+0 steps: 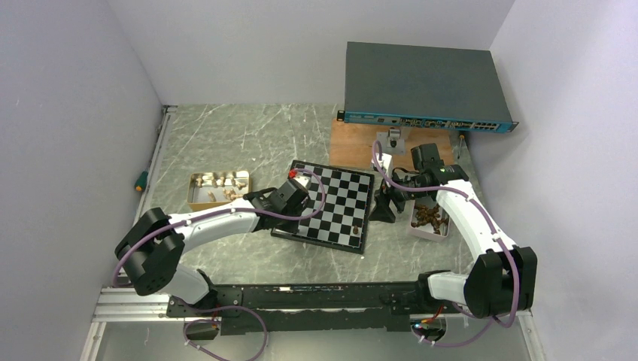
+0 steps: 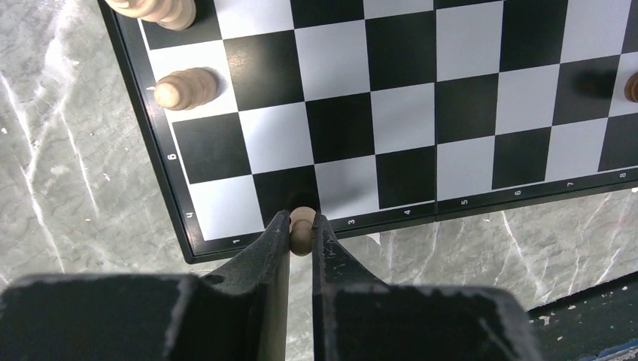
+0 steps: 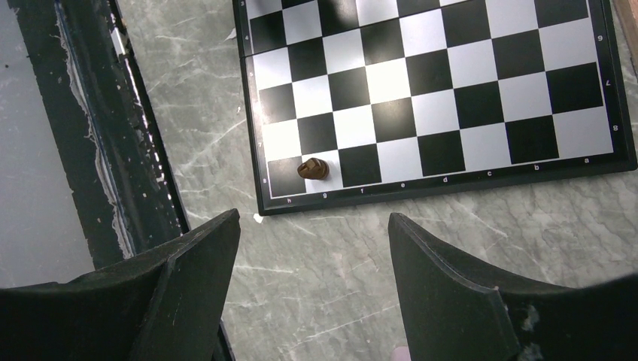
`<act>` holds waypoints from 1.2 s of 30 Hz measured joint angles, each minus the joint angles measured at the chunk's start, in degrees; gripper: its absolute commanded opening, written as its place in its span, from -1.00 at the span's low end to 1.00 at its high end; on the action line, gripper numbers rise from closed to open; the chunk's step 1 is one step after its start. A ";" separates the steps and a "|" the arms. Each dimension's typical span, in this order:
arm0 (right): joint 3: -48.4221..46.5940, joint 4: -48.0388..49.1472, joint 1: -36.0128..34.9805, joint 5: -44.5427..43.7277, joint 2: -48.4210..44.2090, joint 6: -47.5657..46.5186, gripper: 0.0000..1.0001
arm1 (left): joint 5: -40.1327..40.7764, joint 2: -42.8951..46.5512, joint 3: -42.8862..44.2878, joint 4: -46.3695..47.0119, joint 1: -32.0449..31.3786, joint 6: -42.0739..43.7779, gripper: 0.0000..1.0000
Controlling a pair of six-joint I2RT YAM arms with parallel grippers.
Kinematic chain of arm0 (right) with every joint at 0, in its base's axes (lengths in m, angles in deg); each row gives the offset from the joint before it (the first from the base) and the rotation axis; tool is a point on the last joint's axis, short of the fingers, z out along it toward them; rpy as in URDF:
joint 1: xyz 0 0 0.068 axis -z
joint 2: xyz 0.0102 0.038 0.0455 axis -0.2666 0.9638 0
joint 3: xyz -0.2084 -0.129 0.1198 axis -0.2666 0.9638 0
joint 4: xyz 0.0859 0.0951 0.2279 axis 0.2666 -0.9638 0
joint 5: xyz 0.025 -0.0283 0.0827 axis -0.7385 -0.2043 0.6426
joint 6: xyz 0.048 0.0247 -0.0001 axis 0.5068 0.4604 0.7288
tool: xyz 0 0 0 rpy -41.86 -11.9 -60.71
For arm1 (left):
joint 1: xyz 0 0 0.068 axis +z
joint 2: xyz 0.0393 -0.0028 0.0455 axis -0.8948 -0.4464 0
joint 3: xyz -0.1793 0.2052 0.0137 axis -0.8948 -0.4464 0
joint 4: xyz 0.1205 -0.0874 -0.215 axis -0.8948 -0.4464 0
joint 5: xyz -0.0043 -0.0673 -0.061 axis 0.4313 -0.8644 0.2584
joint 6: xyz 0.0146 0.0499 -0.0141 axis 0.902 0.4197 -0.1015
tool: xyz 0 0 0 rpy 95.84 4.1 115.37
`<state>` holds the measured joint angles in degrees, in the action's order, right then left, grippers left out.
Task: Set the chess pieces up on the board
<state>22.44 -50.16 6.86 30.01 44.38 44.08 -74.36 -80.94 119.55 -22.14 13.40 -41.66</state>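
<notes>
The chessboard lies mid-table, black and silvery-white. My left gripper is shut on a light tan chess piece at the board's near edge, over the rim by a black corner-row square. Two more tan pieces stand on the board near its left edge. A dark brown piece stands alone on a near-corner square of the board; it also shows in the top view. My right gripper is open and empty over bare table, just right of the board.
A tan tray of light pieces sits left of the board. A pinkish tray of dark pieces sits right of it. A wooden plank and a grey network box are at the back. A screwdriver lies far left.
</notes>
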 measured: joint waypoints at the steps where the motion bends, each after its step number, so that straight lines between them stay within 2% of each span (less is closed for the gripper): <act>1: 0.00 0.00 0.00 0.00 0.00 0.00 0.50 | 0.22 0.00 0.20 -0.35 0.02 0.07 -1.00; 5: 0.00 0.00 0.00 0.00 0.00 -0.02 0.50 | 0.92 0.09 4.28 -3.19 0.04 2.82 -1.00; 8: 0.00 0.00 0.09 0.00 0.00 -0.02 0.50 | 0.46 0.07 11.80 -5.16 1.18 6.71 -1.00; 13: 0.00 -0.04 0.72 0.02 0.00 -0.02 0.50 | -1.57 -2.40 26.01 -5.86 7.15 12.26 -1.00; 18: 0.00 -0.15 1.68 0.04 0.00 -0.02 0.50 | -4.02 -10.71 37.13 -8.41 13.29 16.11 -1.00; 28: -0.02 -0.44 3.54 0.07 0.11 -0.04 0.50 | -8.35 -29.57 51.15 -12.28 17.25 21.03 -1.00; 36: -0.04 -0.81 4.24 0.09 1.14 -0.07 0.50 | -9.90 -36.20 52.92 -12.79 17.29 23.30 -1.00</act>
<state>22.39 -50.97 11.10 30.10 45.51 44.02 -84.27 -117.14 172.46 -34.93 30.69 -18.36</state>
